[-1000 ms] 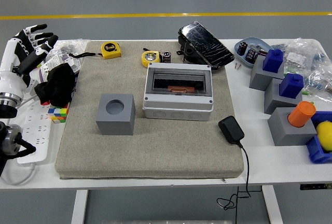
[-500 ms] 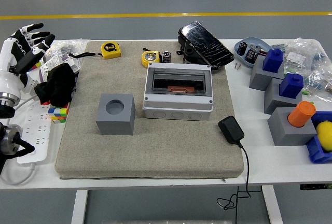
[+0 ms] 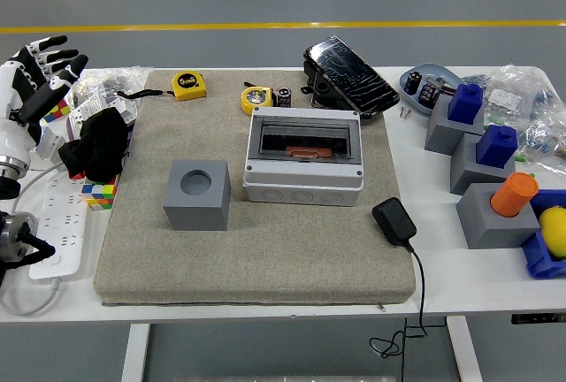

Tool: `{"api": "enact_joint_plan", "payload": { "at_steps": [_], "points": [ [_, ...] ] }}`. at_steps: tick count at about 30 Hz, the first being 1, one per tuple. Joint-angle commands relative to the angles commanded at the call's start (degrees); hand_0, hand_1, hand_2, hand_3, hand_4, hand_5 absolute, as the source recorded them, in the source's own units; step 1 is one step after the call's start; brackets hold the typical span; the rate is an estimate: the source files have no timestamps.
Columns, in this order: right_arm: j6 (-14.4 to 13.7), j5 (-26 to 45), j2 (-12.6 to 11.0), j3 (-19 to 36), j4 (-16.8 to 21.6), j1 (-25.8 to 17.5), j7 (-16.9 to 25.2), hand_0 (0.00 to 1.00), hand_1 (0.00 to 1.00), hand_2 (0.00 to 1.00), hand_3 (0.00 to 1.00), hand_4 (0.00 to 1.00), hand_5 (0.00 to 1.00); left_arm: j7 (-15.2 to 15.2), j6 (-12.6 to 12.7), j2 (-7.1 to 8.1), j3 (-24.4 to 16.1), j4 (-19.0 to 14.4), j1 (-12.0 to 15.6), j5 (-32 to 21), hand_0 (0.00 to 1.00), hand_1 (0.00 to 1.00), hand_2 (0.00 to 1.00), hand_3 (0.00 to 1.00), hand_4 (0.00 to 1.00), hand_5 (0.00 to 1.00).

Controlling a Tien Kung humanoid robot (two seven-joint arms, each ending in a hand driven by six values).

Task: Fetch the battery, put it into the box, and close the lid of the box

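A grey box with a clear lid stands in the middle of the mat; the lid lies down over it and an orange part shows through. A small black battery stands upright behind the box, beside a yellow tape measure. More batteries lie in a blue dish at the back right. My left hand hovers at the far left edge, fingers spread, holding nothing. The right hand is out of view.
A grey cube with a round hole sits left of the box. A black charger and cable lie at the mat's right edge. Grey blocks with blue and orange pegs stand right. A black cloth, a power strip lie left.
My left hand has drawn back toward the left edge and slightly up. Nothing on the table has moved.
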Motion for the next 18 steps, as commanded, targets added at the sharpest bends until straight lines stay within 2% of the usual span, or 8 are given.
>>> {"api": "enact_joint_plan", "payload": {
  "at_steps": [18],
  "points": [
    [-0.02, -0.04, 0.04, 0.07, 0.02, 0.19, 0.04, 0.669, 0.669, 0.676, 0.554, 0.905, 0.510, 0.19, -0.11, -0.05, -0.09, 0.09, 0.03, 0.07, 0.555, 0.662, 0.659, 0.718, 0.998, 0.409]
  ]
}}
